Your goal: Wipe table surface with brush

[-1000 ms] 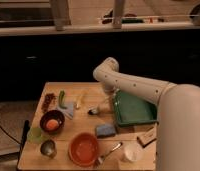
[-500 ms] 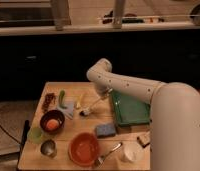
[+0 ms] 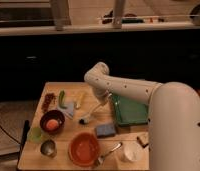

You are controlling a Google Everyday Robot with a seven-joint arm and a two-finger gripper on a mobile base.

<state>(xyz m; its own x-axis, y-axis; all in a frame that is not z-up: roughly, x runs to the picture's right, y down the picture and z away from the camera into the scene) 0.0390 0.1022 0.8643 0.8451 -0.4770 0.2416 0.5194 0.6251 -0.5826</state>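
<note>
We see our arm has swung left over the table [image 3: 63,150]; the gripper [image 3: 102,97] is clamped on the brush [image 3: 92,114], whose dark head now touches the wood mid-table, so wiping looks underway. The dark bowl [image 3: 52,121] at left holds an orange thing, the orange bowl [image 3: 84,149] near us and the green tray [image 3: 129,111] at right look empty

gripper [image 3: 100,100] above table surface [image 3: 68,135] centre, brush [image 3: 90,115] beneath (tray [image 3: 130,112] right)
</note>
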